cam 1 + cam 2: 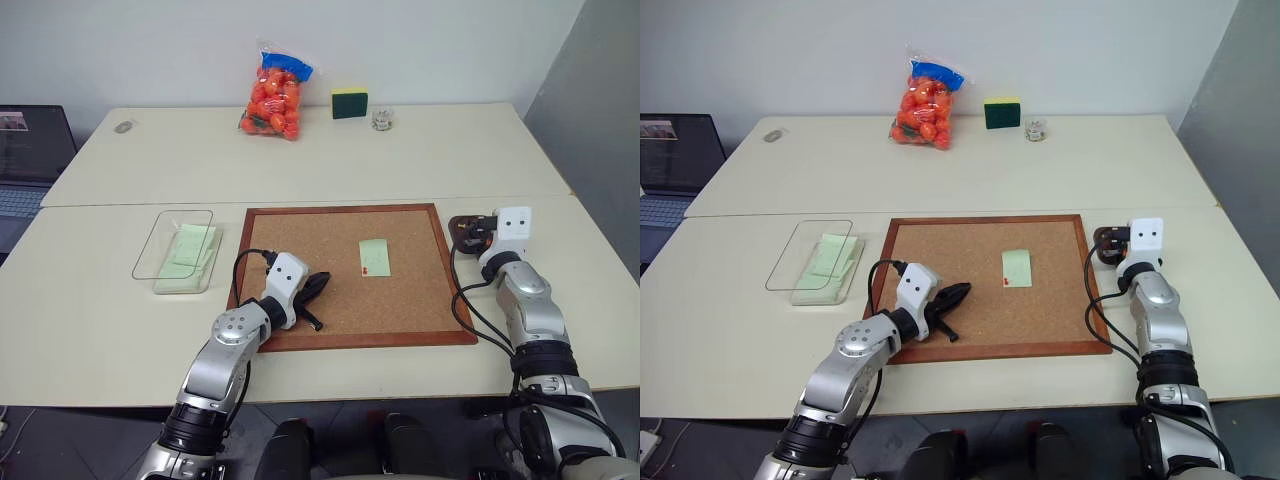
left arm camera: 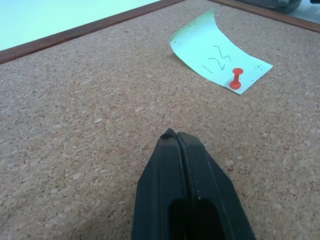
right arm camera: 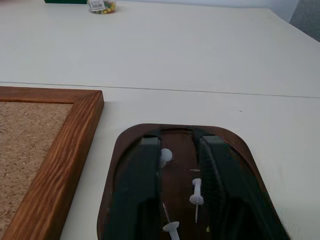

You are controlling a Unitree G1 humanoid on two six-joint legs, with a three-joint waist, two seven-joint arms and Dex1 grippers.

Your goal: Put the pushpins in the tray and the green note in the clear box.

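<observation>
On your left, the clear plastic rectangular box (image 1: 170, 245) sits on the tabletop (image 1: 90, 300). The left gripper (image 2: 176, 137) rests over the wood-framed cork board (image 1: 300, 255), jaws clenched empty. The pale-green square note (image 1: 374, 257) lies there under a red pushpin (image 2: 235, 79). The right gripper's (image 3: 177, 167) jaws stand parted over the dark reddish-brown tray (image 3: 117, 165), which holds whitish pins (image 3: 196, 195).

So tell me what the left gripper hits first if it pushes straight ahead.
Probably the green note, pinned to the cork board by a red pushpin. The shut left gripper points roughly that way over bare cork; depth is uncertain.
</observation>
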